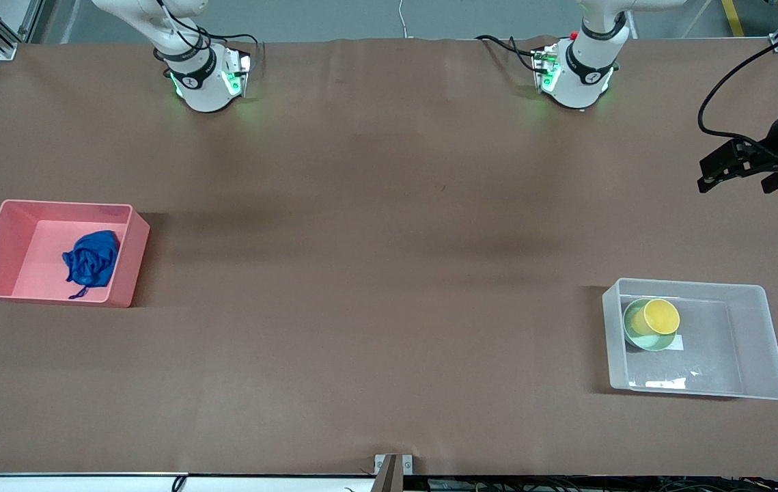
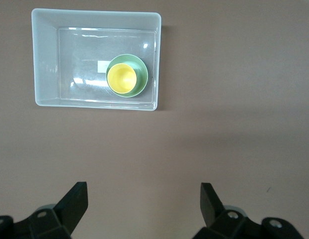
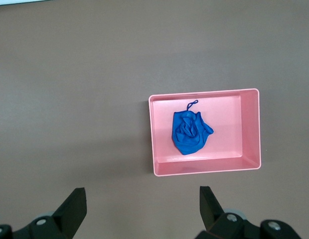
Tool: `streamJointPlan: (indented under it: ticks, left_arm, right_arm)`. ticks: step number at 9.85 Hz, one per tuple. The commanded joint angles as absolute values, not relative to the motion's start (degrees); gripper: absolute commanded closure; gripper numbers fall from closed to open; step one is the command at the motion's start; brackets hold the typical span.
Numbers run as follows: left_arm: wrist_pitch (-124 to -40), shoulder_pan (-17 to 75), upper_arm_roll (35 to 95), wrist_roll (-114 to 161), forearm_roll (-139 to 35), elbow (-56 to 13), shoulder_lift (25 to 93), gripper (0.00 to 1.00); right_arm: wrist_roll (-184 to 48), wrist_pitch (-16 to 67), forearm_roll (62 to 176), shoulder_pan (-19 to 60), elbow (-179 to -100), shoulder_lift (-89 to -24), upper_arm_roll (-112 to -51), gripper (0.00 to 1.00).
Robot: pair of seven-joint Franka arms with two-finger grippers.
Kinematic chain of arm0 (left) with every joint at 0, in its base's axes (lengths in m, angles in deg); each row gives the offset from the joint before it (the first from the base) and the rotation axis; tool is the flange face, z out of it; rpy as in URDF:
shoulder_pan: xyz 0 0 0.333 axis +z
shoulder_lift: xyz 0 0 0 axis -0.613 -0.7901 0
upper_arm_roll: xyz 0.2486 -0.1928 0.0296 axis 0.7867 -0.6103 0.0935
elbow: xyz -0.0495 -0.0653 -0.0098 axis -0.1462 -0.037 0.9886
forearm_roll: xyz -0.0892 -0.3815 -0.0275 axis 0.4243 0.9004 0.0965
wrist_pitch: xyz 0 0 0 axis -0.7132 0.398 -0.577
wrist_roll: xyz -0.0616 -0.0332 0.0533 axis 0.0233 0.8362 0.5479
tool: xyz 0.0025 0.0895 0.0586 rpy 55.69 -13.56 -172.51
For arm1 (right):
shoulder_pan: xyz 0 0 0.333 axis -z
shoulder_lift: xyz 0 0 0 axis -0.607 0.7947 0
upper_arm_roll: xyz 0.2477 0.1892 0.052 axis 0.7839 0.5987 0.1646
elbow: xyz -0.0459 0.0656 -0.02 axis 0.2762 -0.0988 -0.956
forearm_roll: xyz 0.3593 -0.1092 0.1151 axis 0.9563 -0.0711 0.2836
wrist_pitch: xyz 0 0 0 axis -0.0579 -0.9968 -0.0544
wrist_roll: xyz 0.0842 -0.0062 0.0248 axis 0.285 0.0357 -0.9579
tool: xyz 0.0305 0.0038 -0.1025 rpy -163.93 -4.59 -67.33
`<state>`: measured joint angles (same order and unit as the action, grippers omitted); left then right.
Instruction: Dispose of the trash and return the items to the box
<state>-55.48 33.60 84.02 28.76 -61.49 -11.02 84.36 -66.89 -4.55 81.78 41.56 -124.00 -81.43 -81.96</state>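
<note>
A: Trash point(image 1: 91, 263) first, seen from the front: lies wadded inside the pink bin point(image 1: 61, 203) at the right arm's end of the table point(image 1: 389, 273), string trailing. Looks disposed of.

B: And the items?

A: Sit nested in the box point(image 1: 768, 342), yellow cup point(image 1: 662, 316) inside mint-green bowl point(image 1: 634, 331). Judged done on both halves, with nothing loose on the brown surface.

B: Left gripper point(image 1: 710, 176)?

A: Hangs over the table's edge at the left arm's end, well apart from the box, carrying nothing. Just a tip of the right gripper in sight from the front.

B: Left wrist view, then.

A: Shows the left gripper point(image 2: 143, 191) spread wide and empty, high over bare table. Box well apart from the fingertips point(image 2: 77, 191), cup and bowl inside it. Plenty of open room between claw and box rim.

B: Right wrist view?

A: Much the same. Right gripper point(image 3: 143, 196) wide open, empty, pink bin and trash well clear of it. Probably leaves only parking the arms. Worth minding the bin walls and that near table edge.
</note>
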Motion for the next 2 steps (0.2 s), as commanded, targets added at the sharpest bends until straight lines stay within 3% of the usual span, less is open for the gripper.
streamJointPlan:
  ticks: [1,2]
  left_arm:
    - [-55.2,34.3,83.1,28.6,-61.6,-12.8,84.3,0.01]
    - [-55.2,34.3,83.1,28.6,-61.6,-13.0,84.2,0.01]
  right_arm:
    - [-67.7,-5.0,81.7,42.4,-123.4,-81.2,-81.5,0.0]
    - [-67.6,-5.0,81.6,42.3,-123.4,-81.2,-81.5,0.0]
